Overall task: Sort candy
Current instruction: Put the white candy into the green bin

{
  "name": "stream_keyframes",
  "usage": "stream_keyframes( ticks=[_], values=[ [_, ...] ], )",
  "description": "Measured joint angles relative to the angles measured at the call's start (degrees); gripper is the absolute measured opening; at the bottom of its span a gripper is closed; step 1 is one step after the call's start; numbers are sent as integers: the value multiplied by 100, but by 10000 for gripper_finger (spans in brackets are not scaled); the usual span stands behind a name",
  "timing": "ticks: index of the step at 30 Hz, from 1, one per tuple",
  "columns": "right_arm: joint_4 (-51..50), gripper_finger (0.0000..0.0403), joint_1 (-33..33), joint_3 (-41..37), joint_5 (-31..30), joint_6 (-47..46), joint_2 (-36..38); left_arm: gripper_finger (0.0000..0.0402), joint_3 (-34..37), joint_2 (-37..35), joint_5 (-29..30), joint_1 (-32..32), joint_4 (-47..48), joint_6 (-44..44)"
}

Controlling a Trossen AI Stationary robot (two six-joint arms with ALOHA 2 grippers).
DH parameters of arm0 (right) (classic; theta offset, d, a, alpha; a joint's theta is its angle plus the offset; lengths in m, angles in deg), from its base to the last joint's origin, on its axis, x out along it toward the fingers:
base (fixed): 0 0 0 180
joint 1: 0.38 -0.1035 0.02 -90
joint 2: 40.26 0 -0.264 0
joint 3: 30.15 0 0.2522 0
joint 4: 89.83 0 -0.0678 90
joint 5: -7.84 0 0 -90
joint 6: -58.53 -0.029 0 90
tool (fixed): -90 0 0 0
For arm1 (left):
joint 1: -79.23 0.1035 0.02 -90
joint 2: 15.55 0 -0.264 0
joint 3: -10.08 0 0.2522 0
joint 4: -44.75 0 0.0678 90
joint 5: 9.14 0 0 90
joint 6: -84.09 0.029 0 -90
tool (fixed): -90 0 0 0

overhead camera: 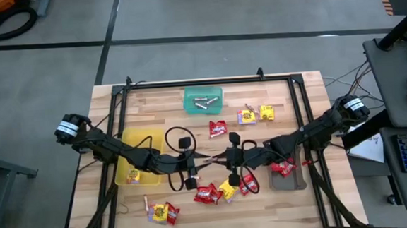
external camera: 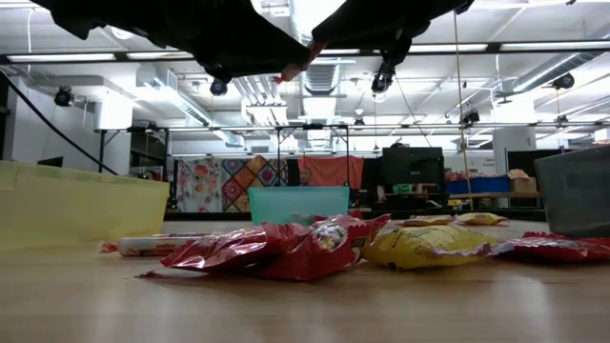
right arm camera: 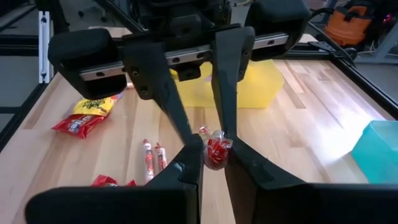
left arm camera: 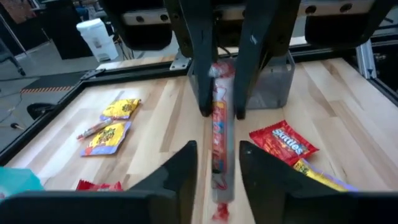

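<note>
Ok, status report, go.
Left gripper open, mid-air over table centre. Right gripper shut on the thin pinkish-silver twisted candy roll, tip to tip with left. The roll is between them; red shiny packets lie below.

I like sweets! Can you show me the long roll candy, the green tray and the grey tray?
roll candy (left arm camera: 218,134), left wrist view, its middle.
green tray (overhead camera: 203,100), high view, its floor.
grey tray (overhead camera: 288,180), high view, its floor.
</note>
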Motion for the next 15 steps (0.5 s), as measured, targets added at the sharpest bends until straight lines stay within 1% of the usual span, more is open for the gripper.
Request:
stream_keyframes(
  ticks=[3,6,10,15],
  values=[
    [-30,36,110,0,-11,-3,46,128,0,-76,2,0,273,-114],
    [-113,36,269,0,9,4,155,143,-2,-257,25,6,780,-340],
    [-588,36,662,156,-19,17,241,150,-2,-612,21,1,1668,-761],
    [-1207,36,1405,630,-44,-2,97,150,-2,-1167,1,0,2811,-1332]
  ],
)
